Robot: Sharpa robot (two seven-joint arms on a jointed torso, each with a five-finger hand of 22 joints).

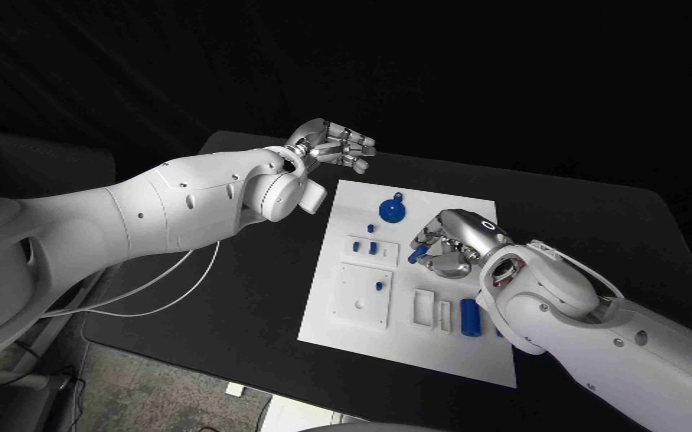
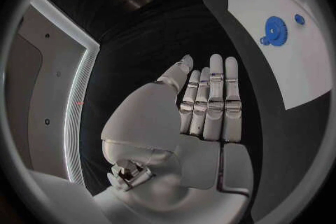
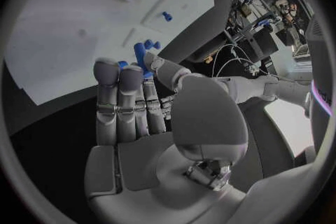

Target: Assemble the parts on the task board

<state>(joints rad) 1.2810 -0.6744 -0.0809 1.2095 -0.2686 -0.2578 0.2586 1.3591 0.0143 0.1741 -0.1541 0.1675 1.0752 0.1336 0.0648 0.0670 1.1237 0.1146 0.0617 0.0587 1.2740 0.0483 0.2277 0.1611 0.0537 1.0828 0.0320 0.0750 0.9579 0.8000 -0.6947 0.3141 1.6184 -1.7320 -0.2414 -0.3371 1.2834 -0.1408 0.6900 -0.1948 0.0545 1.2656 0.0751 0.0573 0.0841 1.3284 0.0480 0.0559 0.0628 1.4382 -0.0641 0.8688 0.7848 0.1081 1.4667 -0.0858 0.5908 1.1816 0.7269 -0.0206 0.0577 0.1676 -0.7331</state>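
Right hand pinches a blue part over the task board; left hand apart.

Task board looks matt white plastic. Blue gear on it smooth plastic. Right hand beside gear, glossy silver metal.

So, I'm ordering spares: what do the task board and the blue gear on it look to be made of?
The task board looks like matte white plastic, possibly printed or machined: a flat, glare-free surface with crisp rectangular recesses. The blue gear looks like moulded or printed plastic: uniform saturated colour, no metallic shine, fine teeth round the rim. Neither can be confirmed from looks alone.
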